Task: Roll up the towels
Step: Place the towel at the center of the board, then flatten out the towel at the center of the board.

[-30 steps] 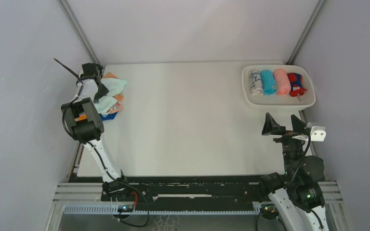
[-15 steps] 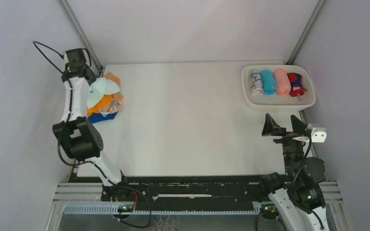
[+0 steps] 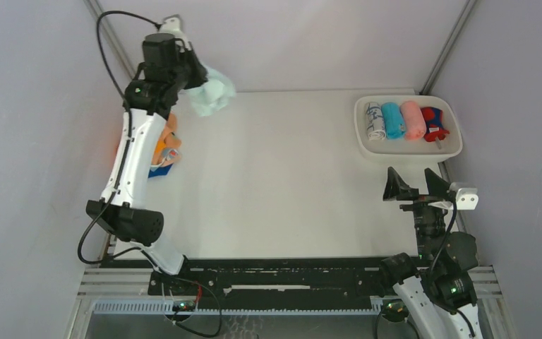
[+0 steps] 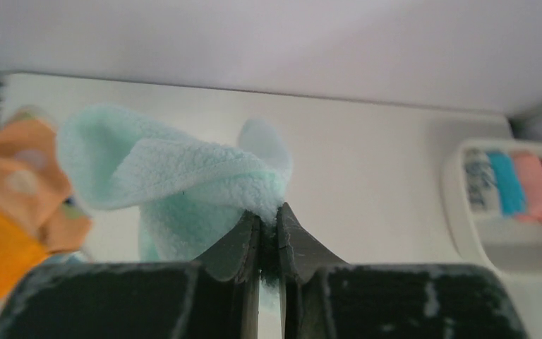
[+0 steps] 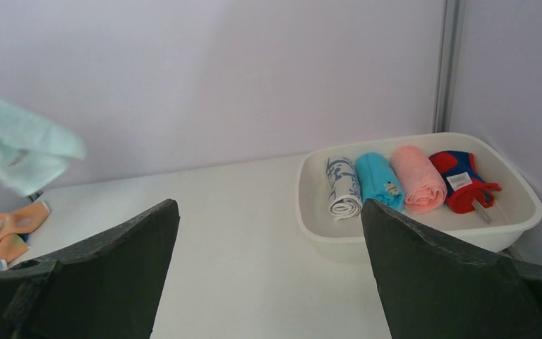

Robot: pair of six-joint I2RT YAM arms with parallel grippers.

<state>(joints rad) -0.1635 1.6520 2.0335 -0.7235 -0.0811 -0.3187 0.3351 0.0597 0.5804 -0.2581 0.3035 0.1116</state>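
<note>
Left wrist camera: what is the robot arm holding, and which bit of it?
The left jaws pinch the pale mint fluffy cloth towel by a small bunched fold; the rest hangs loose. The right jaws stand open, holding nothing.

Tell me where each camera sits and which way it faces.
Top: above, behind the arms, looking down at the table; both arms show.
Left wrist: on the raised left hand, looking over the table; shut fingers pinch the mint towel.
Right wrist: on the right hand, facing the far wall; open fingers frame bare table.
Shared: all see the tray.
</note>
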